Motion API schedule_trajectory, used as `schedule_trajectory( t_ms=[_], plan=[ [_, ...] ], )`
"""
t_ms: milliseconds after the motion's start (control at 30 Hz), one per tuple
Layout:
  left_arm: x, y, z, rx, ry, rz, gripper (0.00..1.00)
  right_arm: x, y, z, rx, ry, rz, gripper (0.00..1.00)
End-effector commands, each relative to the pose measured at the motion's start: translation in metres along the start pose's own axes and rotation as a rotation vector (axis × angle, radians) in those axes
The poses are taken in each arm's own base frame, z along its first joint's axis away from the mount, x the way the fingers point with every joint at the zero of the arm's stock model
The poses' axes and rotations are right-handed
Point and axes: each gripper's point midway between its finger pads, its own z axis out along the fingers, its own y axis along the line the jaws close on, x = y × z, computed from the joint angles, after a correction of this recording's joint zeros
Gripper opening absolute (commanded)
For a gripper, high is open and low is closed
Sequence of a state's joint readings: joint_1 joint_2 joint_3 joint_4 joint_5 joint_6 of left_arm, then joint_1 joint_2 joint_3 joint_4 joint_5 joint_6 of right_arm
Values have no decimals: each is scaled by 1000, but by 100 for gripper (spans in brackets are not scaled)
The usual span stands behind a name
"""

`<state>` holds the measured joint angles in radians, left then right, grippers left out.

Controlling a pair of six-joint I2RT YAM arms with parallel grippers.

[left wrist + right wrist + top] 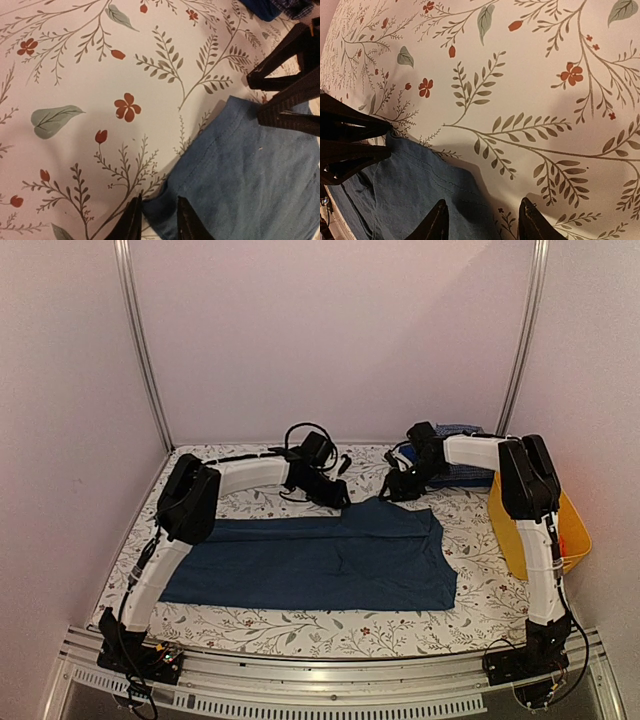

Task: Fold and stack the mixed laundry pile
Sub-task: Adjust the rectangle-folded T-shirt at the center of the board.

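Note:
The dark navy T-shirt lies spread flat across the flowered table, its far edge under both grippers. My left gripper (335,495) is at that far edge. In the left wrist view, the left gripper (159,220) has its jaws drawn in on a raised fold of the T-shirt. My right gripper (398,488) is just to the right of it. In the right wrist view, the right gripper (482,220) stands open, straddling the edge of the T-shirt. A blue check shirt (462,468) lies behind the right arm.
A yellow basket (565,530) stands at the table's right edge, beside the right arm. The two grippers are close together: the right fingers (285,95) show in the left wrist view, and the left fingers (350,140) in the right wrist view. Metal frame posts (140,340) flank the back corners.

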<state>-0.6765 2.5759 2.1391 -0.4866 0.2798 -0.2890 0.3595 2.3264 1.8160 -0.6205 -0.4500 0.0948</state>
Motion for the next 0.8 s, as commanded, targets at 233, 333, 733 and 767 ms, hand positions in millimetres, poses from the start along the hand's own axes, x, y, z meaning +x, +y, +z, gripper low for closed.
schedule_trajectory(
  t_ms=[233,333,733,767],
  plan=[
    [13,-16,8,59,47,31,1,-6,22,9,-47,12,-46,19],
    [2,-22,-5,64,22,56,0,-12,30,-5,-51,-9,-57,12],
    [-14,-60,-80,132,-117,154,0,1,66,-53,-99,-49,-119,0],
    [-10,-63,-84,139,-117,168,0,4,71,-58,-108,-52,-129,0]
  ],
)
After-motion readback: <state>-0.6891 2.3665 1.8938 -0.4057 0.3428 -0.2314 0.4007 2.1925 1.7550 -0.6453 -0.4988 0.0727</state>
